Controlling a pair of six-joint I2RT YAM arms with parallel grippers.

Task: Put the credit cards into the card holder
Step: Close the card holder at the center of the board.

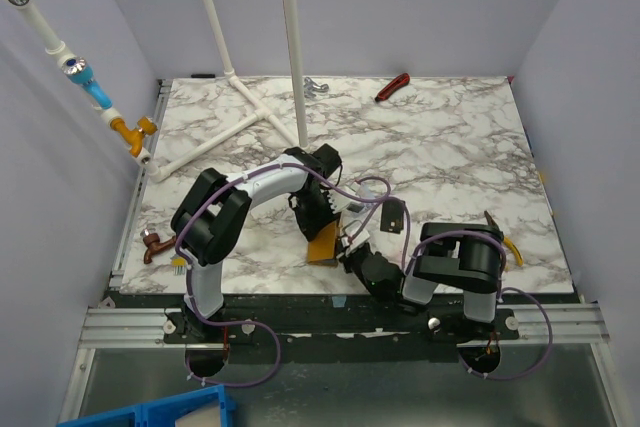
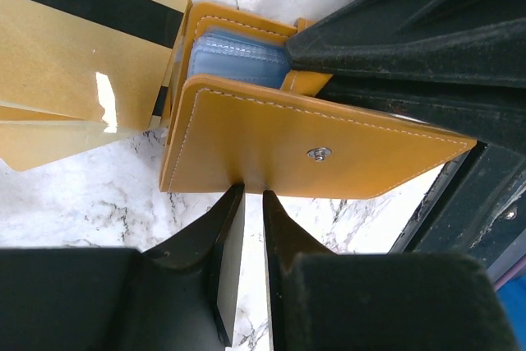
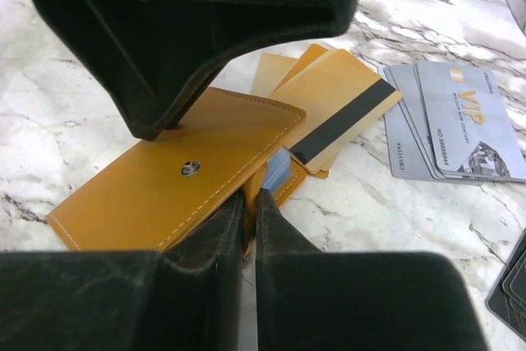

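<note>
The card holder [image 2: 312, 145] is a tan leather wallet with a snap flap, lying at the table's near middle [image 1: 322, 245]. Gold-tan credit cards [image 2: 78, 51] with a dark stripe lie beside it, also seen in the right wrist view [image 3: 341, 108]. Pale grey credit cards [image 3: 460, 121] lie fanned on the marble beside it. My left gripper [image 2: 251, 192] is slightly open at the flap's edge. My right gripper [image 3: 251, 196] is pinched on the holder's [image 3: 164, 191] side wall, next to blue-clear sleeves [image 3: 278, 166].
A red-handled tool [image 1: 393, 86] and a white pipe frame [image 1: 240, 97] are at the back. Dark cards lie right of the holder. A yellow-handled tool [image 1: 510, 245] is at the right, a brown object [image 1: 152, 243] at the left edge.
</note>
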